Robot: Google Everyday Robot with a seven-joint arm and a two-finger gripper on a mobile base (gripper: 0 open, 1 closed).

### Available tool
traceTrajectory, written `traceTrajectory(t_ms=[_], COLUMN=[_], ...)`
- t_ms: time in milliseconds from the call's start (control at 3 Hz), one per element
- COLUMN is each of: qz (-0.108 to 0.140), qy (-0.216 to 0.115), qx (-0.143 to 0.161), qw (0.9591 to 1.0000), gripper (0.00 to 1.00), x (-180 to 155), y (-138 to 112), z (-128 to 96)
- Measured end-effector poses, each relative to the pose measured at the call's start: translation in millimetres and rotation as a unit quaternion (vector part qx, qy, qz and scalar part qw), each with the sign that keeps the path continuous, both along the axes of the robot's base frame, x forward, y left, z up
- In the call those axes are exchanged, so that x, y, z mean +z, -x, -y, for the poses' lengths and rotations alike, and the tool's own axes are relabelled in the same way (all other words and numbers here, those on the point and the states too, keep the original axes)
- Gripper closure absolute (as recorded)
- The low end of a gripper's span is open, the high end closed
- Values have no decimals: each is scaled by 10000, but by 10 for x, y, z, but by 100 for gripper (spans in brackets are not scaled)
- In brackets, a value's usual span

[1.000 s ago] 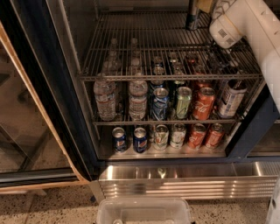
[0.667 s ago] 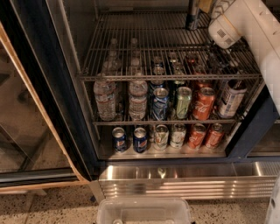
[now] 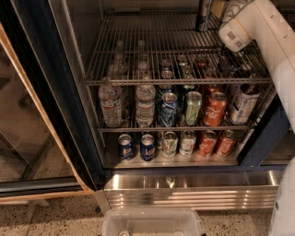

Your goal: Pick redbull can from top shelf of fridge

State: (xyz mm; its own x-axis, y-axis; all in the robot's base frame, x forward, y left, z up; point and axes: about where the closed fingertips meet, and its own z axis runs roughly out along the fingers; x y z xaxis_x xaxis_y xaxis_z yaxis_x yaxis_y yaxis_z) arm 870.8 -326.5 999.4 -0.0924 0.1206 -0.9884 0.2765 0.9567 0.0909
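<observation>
The redbull can (image 3: pixel 204 16), slim and dark with a silver band, stands upright at the back right of the top shelf (image 3: pixel 152 50), a chrome wire rack in the fridge (image 3: pixel 44 92). My white arm (image 3: pixel 258 32) reaches in from the right above that shelf. The gripper (image 3: pixel 217 6) is just right of the can at the frame's top edge, mostly hidden by the wrist and cut off by the frame. Whether it touches the can cannot be told.
The middle shelf holds water bottles (image 3: pixel 110 103) and upright cans (image 3: pixel 214 108); the lower shelf holds more cans (image 3: pixel 147 146). The glass door (image 3: pixel 18 138) stands open at left. A ribbed steel base panel (image 3: pixel 184 193) and a white bin (image 3: pixel 152 222) lie below.
My arm's wrist has edged slightly left, toward the redbull can. The can and the other drinks have not moved.
</observation>
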Motion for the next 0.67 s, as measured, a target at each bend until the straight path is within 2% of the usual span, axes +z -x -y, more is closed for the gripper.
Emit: traceTrajectory(t_ms=[333,667], qz=[-201,-360], qy=[-55,-109], qx=[-50,-89], qw=[9998,9993], gripper=[10,10], x=[-151,-262], y=[-98,-190], z=[89,156])
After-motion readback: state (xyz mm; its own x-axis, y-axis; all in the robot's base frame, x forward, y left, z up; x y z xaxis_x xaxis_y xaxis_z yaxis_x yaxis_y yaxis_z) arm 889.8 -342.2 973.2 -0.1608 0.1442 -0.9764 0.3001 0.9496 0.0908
